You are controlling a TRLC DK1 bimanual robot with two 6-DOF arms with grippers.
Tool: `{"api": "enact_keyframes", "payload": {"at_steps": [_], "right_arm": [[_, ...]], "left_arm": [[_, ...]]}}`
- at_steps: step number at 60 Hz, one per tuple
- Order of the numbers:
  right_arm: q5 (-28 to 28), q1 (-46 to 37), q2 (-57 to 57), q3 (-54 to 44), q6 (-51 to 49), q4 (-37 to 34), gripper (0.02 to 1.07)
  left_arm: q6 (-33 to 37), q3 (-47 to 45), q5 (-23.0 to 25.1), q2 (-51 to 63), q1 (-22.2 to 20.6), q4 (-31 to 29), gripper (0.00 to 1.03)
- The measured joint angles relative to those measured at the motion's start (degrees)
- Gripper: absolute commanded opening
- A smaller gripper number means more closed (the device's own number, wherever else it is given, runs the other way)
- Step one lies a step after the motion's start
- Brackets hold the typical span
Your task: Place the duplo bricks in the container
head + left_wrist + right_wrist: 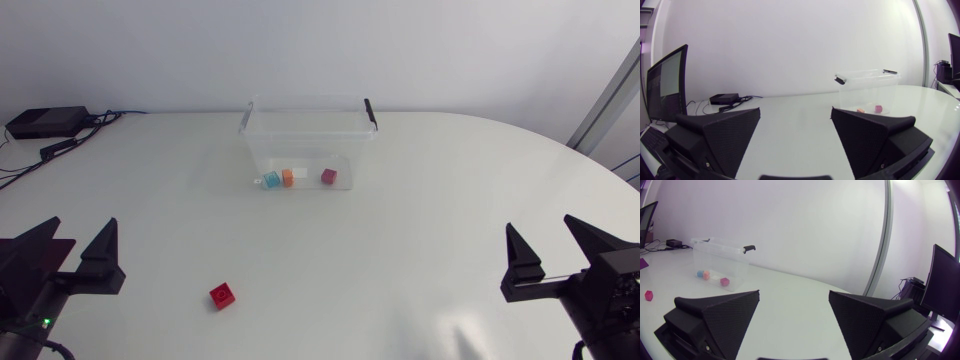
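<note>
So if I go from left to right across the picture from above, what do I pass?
Left claw → red duplo brick → then, inside the clear container: blue brick → orange brick → dark red brick → right claw.

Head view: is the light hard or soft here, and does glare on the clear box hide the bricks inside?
Head view: soft, even light; the red brick casts only a faint shadow on the white table. No strong glare on the clear box; the blue brick, orange brick and dark red brick inside read plainly. Right wrist view: the box walls are also see-through.
</note>
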Motion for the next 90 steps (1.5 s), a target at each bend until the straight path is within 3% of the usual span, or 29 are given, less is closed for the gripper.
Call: {"api": "enact_keyframes", "payload": {"at_steps": [65,76,90], "right_arm": [[0.0,0.0,0.0,0.0,0.0,0.0,1.02],[0.0,0.0,0.0,0.0,0.0,0.0,1.02],[0.0,0.0,0.0,0.0,0.0,0.0,1.02]], "left_arm": [[1.22,0.13,-0.02,0.0,0.15,-0.44,0.99],[1.16,4.17,-0.02,0.96,0.22,-5.57,0.99],[1.05,25.97,-0.02,19.96,0.2,-20.59,0.99]]}}
